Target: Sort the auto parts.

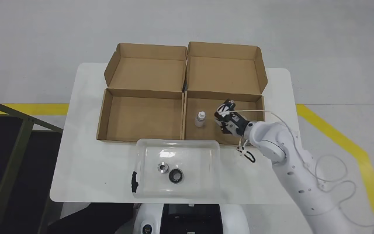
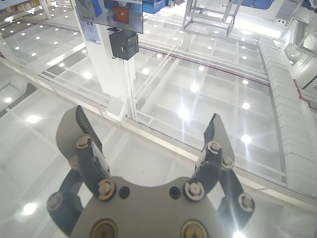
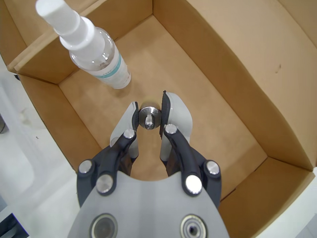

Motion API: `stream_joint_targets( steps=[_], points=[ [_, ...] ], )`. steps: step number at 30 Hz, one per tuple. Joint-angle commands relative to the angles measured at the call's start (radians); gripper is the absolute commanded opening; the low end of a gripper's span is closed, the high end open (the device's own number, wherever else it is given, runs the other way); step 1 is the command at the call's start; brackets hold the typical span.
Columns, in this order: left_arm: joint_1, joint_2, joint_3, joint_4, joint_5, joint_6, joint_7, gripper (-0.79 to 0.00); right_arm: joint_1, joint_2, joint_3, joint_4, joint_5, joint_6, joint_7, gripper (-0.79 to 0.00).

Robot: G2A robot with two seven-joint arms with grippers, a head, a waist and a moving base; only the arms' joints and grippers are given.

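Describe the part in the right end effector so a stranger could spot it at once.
On the white table, look inside the right-hand open brown cardboard box. There the right end effector grips a small round silver metal part with a central stub. Unlike the upright clear plastic spray bottle with a white cap beside it, it is squat, shiny metal.

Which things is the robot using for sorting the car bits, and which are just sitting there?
For the job: right gripper, shut on a metal part over the right box; left box; clear tray holding a silver part and a black ring.

Just sitting there: small bottle standing in the right box; left gripper, open, pointing upward; table.
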Motion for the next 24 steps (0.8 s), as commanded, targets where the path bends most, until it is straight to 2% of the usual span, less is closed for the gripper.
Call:
stream_joint_targets(
  steps=[1,5,7,8,10,18,24],
  points=[
    [0.000,0.000,0.000,0.000,0.000,0.000,0.000,0.000,0.010,-0.002,-0.012,0.012,-0.002,0.004,0.006,-0.785],
    [0.000,0.000,0.000,0.000,0.000,0.000,0.000,0.000,0.026,-0.007,-0.030,0.030,-0.001,0.010,0.006,-0.785],
    [0.000,0.000,0.000,0.000,0.000,0.000,0.000,0.000,0.030,-0.009,-0.037,0.034,-0.002,0.015,0.004,-0.637],
    [0.000,0.000,0.000,0.000,0.000,0.000,0.000,0.000,0.032,-0.010,-0.041,0.035,-0.003,0.018,0.005,-0.619],
    [0.000,0.000,0.000,0.000,0.000,0.000,0.000,0.000,0.037,-0.012,-0.050,0.038,-0.004,0.023,0.006,-0.533],
    [0.000,0.000,0.000,0.000,0.000,0.000,0.000,0.000,0.053,-0.020,-0.073,0.034,-0.005,0.034,-0.013,-0.413],
    [0.000,0.000,0.000,0.000,0.000,0.000,0.000,0.000,0.021,-0.011,-0.036,-0.040,-0.017,0.034,-0.038,-0.409]
  ],
)
